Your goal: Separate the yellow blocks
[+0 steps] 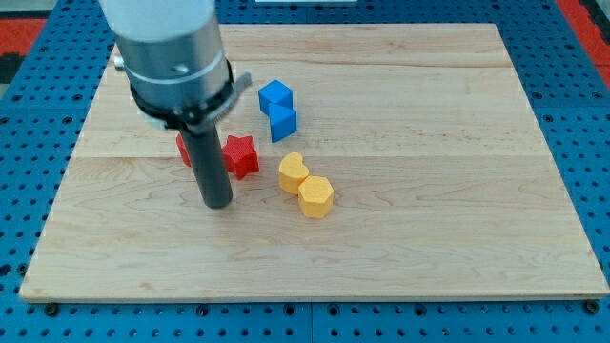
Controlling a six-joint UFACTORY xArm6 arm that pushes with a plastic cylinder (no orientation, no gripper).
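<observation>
Two yellow blocks lie touching near the board's middle: a yellow heart block (293,172) and, just below and to its right, a yellow hexagon block (315,196). My tip (218,204) rests on the board to the left of both yellow blocks, a clear gap away, and just below a red star block (240,156). The dark rod rises from the tip to the grey arm body at the view's top left.
A second red block (183,149) is mostly hidden behind the rod, left of the star. A blue cube and a blue triangle block (278,109), touching, lie above the yellow pair. The wooden board (429,191) sits on a blue pegboard surface.
</observation>
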